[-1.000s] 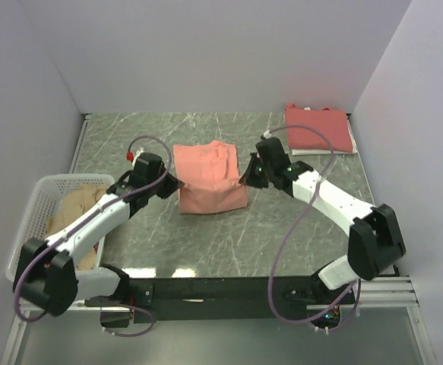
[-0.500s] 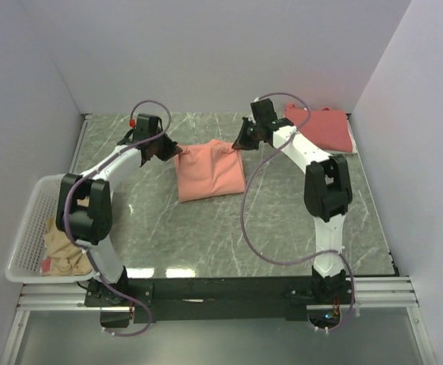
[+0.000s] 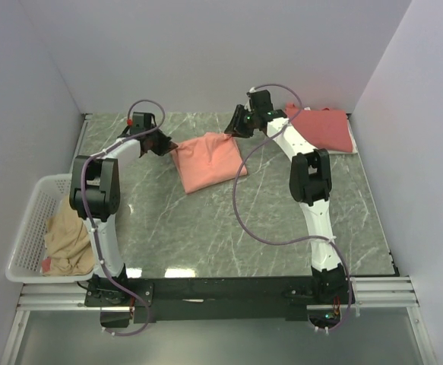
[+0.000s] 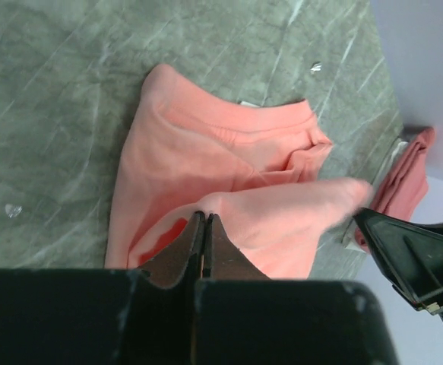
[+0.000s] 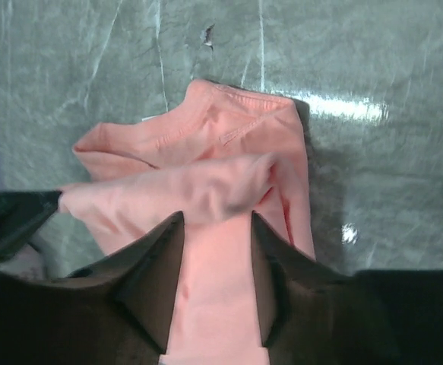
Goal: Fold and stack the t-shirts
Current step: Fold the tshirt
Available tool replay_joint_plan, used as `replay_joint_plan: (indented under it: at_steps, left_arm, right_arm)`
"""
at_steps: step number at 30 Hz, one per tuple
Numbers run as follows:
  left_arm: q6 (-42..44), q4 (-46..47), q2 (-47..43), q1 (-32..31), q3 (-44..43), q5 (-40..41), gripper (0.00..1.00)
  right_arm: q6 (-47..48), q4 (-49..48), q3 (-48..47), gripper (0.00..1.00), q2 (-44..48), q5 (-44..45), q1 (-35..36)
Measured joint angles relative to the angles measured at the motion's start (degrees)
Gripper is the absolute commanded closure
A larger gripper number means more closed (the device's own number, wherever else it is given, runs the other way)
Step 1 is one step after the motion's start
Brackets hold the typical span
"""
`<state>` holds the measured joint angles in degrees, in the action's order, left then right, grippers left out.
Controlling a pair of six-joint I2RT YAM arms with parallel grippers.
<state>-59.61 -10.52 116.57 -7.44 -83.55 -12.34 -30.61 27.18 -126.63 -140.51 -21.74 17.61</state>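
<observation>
Between left gripper (image 3: pixel 166 145), clamped on its edge, and spread right gripper (image 3: pixel 232 132), salmon-orange t-shirt (image 3: pixel 210 162).

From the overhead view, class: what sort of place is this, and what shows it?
Probably a robotics test cell: plain white walls, a marble-patterned table, left arm and right arm bolted at its edge.

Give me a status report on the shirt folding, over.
Left gripper shut on salmon shirt. Right gripper open, same shirt between its jaws. Coral-red shirt folded back right, tan shirt in basket. Nothing blocking.
</observation>
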Motion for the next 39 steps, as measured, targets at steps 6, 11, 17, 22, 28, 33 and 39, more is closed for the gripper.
replay_joint_plan:
  at_steps: [6,11,17,22,28,33,39]
  left_arm:
    - [-0.2,5.6,0.2,2.1,2.2,-2.2,0.99]
    - [-0.9,9.0,0.2,5.4,4.9,-3.4,0.99]
    - [-1.6,11.7,0.2,7.1,5.9,-3.7,0.99]
    - [-2.5,13.6,0.2,7.0,7.5,-4.3,0.99]
    - [-3.1,14.2,0.3,7.1,8.3,-4.3,0.99]
    - [-3.3,14.5,0.3,7.1,9.3,-4.2,0.99]
    - [-4.0,14.4,0.3,7.1,10.6,-4.1,0.99]
  right_arm:
    - [1.3,-2.1,0.0,0.39,0.0,0.6,-0.1]
    - [2.0,-4.1,7.6,0.38,4.8,3.0,-0.3]
    - [2.7,-6.8,19.5,0.4,14.8,4.3,0.4]
    - [4.7,-9.8,23.0,0.44,18.1,6.1,4.5]
    - [6.4,-8.6,20.0,0.45,13.7,8.2,10.9]
    - [7.5,-4.3,13.6,0.45,7.0,10.7,12.8]
    - [8.2,5.6,2.1,0.44,-1.1,16.4,14.1]
